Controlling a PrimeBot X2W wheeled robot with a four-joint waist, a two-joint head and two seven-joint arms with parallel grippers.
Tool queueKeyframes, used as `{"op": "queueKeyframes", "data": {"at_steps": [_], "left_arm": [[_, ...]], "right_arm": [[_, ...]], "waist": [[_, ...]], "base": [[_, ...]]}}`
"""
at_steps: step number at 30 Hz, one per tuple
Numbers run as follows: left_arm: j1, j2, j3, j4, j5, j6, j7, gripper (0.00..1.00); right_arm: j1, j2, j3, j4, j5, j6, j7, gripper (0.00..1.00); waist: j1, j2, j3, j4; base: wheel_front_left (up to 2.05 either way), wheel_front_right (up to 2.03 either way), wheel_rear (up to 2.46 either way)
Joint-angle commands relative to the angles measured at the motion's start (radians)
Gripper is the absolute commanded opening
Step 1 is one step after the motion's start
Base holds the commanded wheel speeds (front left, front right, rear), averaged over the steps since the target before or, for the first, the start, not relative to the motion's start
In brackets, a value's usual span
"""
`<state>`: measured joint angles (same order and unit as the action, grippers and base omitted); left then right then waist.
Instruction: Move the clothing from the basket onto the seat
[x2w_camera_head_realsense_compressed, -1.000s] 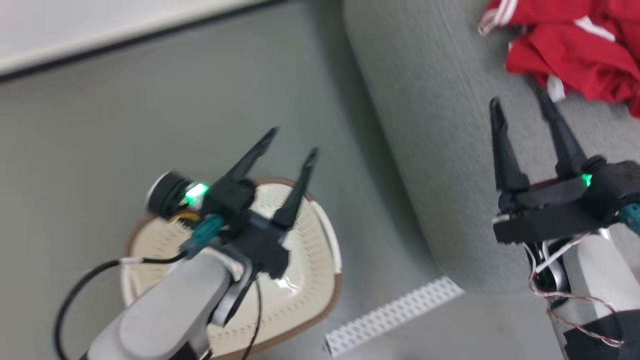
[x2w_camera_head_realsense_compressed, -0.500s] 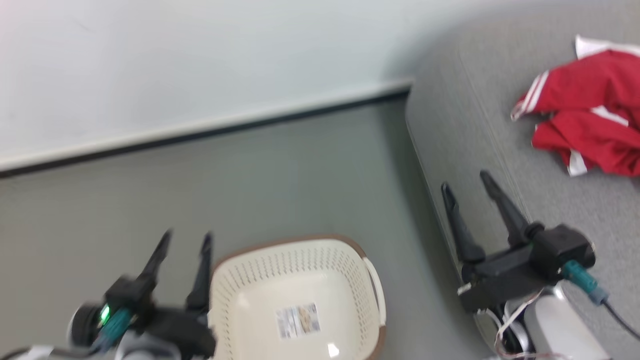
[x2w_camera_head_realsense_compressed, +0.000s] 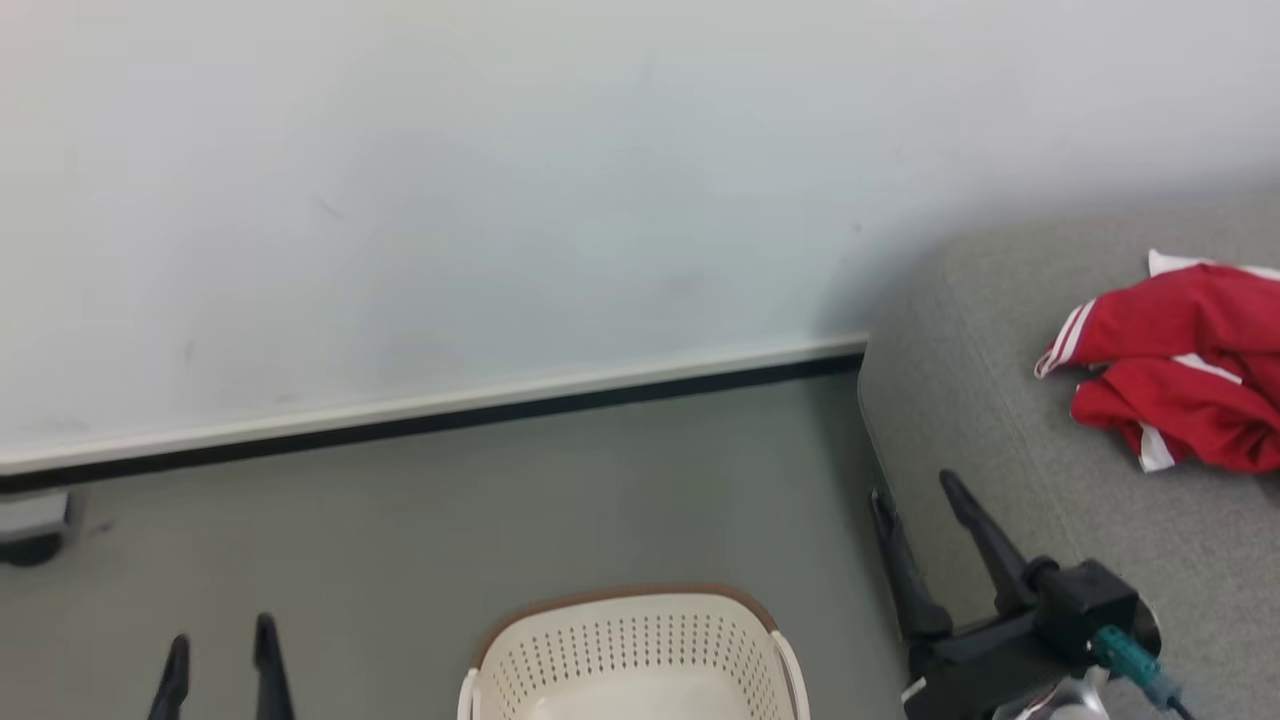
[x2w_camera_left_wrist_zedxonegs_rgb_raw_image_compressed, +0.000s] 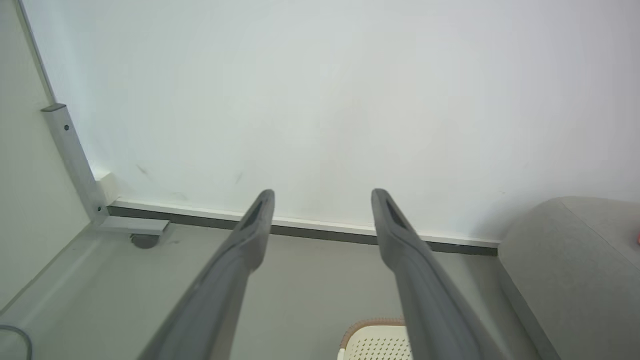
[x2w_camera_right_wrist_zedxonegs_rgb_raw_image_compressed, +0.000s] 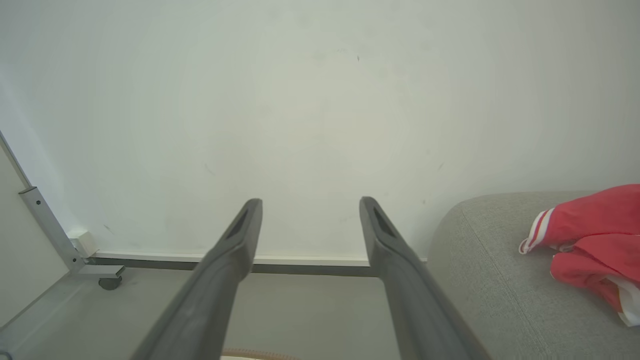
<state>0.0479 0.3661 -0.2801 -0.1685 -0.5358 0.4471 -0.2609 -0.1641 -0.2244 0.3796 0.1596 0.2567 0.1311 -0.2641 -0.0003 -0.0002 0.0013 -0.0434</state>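
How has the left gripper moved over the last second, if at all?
Yes. Against the basket, the left gripper went leftward: a second ago it overlapped the basket, now it stands beside it, apart.

It looked like a sparse lab room with home props: bare white wall, grey floor, castered metal-framed partition, grey sofa seat, laundry basket.

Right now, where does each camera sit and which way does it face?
Head view: on the head, facing wall and floor; basket below, seat with red clothing right; left tool and right tool, both open, show.
Left wrist view: on the left arm, looking along its fingers at the wall.
Right wrist view: on the right arm, along its fingers toward wall and seat.
Shared: both wrist views show wall and seat.
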Motion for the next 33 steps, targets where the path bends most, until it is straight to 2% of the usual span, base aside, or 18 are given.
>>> {"op": "queueKeyframes", "data": {"at_steps": [1,5,9,13,17,26,33], "left_arm": [[0.031,-0.009,0.021,-0.013,0.014,-0.012,-0.005,1.00],[0.115,-0.054,0.103,-0.053,0.080,-0.083,-0.005,1.00],[0.171,-0.080,0.128,-0.048,0.162,-0.163,-0.005,1.00],[0.205,-0.085,0.120,-0.015,0.270,-0.199,-0.005,1.00],[0.230,-0.105,0.115,0.006,0.318,-0.235,-0.005,1.00],[0.270,-0.181,0.161,0.013,0.341,-0.305,-0.005,1.00],[0.270,-0.215,0.207,0.043,0.366,-0.350,-0.005,1.00]], "right_arm": [[0.022,0.004,0.002,0.000,0.005,-0.001,-0.001,1.00],[0.064,0.014,-0.017,-0.001,0.001,-0.001,-0.001,1.00],[0.099,0.028,-0.038,-0.015,-0.018,-0.001,-0.001,1.00],[0.135,0.030,-0.045,-0.043,-0.071,-0.001,-0.001,1.00],[0.179,0.044,-0.073,-0.076,-0.104,-0.001,-0.001,1.00],[0.295,0.080,-0.117,-0.126,-0.143,-0.001,-0.001,1.00],[0.311,0.084,-0.104,-0.126,-0.131,-0.001,-0.001,1.00]], "waist": [[0.0003,0.0002,-0.057,0.024],[0.0003,0.0002,-0.087,0.025],[0.0003,0.0002,-0.111,0.020],[0.0003,0.0002,-0.135,0.012],[0.0003,0.0002,-0.148,0.009],[0.0003,0.0002,-0.160,-0.009],[0.0003,0.0002,-0.149,-0.026]], "base": [[0.00,0.00,0.00],[0.00,0.00,0.00],[0.00,0.00,0.00],[0.00,0.00,0.00],[0.00,0.00,0.00],[0.00,0.00,0.00],[0.00,0.00,0.00]]}}
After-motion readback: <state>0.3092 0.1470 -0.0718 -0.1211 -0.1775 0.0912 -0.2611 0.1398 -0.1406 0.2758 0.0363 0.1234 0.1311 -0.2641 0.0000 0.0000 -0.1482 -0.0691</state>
